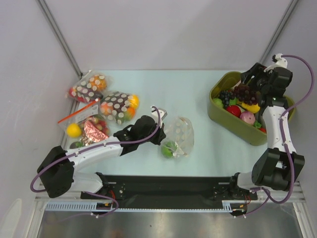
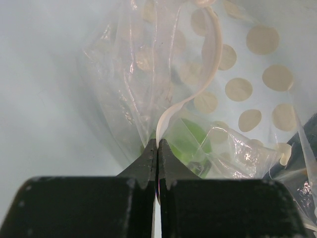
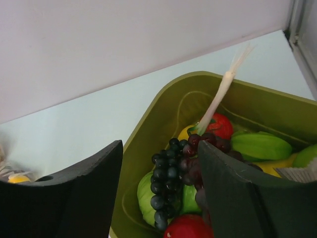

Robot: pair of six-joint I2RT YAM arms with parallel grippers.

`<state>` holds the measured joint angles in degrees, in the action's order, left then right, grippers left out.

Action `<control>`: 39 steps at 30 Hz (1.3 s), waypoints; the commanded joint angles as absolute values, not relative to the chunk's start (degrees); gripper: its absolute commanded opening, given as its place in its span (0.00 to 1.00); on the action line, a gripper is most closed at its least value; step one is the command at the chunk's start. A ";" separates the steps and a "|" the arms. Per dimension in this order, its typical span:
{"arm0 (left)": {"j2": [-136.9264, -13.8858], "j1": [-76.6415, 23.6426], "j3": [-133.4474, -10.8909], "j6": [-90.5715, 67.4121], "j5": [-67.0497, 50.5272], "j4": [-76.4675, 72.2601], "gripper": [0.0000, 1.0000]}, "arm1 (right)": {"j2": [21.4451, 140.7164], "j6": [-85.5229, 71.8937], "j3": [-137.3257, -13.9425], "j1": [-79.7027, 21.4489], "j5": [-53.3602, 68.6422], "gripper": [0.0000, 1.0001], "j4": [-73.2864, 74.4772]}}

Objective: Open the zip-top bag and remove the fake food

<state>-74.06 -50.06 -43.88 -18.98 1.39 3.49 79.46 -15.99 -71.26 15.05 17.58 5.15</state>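
My left gripper (image 2: pixel 157 148) pinches the white edge of the zip-top bag (image 1: pixel 180 133), mid-table. Risk: thin film slips free, or the bag drags when I reach in. One green fruit (image 1: pixel 170 148) shows inside. My right gripper (image 3: pixel 159 151) hangs spread, empty, over one bin (image 1: pixel 217 113). Three other bags (image 1: pixel 118 106) lie far left.

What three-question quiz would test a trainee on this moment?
1. True or false: the left gripper is shut on the edge of the zip-top bag.
2. The right gripper hangs open over: A) the olive bin; B) the dark dotted bags; C) bare table.
3. What colour is the toy fruit seen inside the zip-top bag?

Key: 1 true; 2 A; 3 green.
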 commanded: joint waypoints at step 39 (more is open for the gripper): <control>-72.25 -49.83 -47.29 -18.02 1.41 2.73 0.00 | 59.85 -19.25 -44.48 -37.70 23.56 0.13 11.43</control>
